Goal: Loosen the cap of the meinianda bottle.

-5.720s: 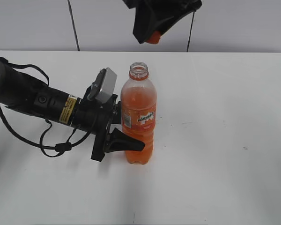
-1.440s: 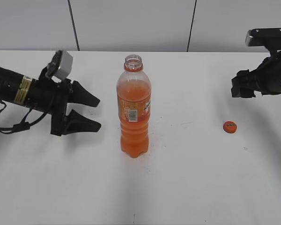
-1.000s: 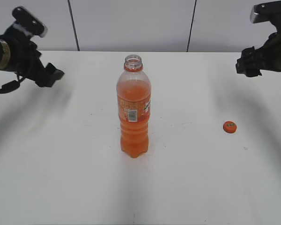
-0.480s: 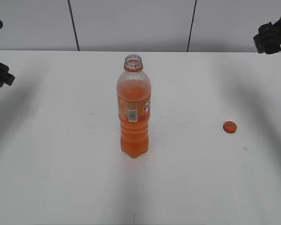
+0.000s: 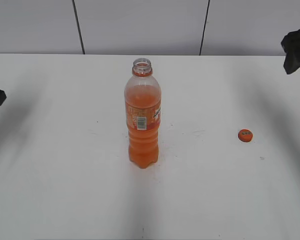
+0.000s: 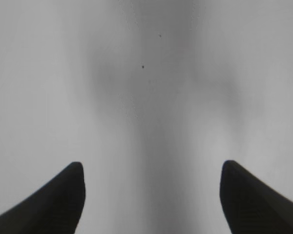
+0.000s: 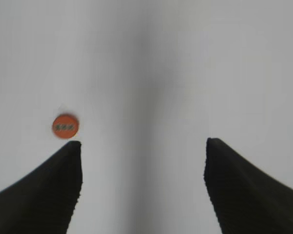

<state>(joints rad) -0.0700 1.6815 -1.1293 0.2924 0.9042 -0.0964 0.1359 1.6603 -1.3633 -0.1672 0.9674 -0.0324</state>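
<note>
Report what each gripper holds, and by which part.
Nothing. Left gripper and right gripper are open and empty; the cap lies on the table.

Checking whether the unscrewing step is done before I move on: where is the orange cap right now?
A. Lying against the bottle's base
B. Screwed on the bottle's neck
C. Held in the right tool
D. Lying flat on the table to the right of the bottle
D: the cap lies on the table, well clear of the bottle, whose mouth is open; the right tool is open and empty.
</note>
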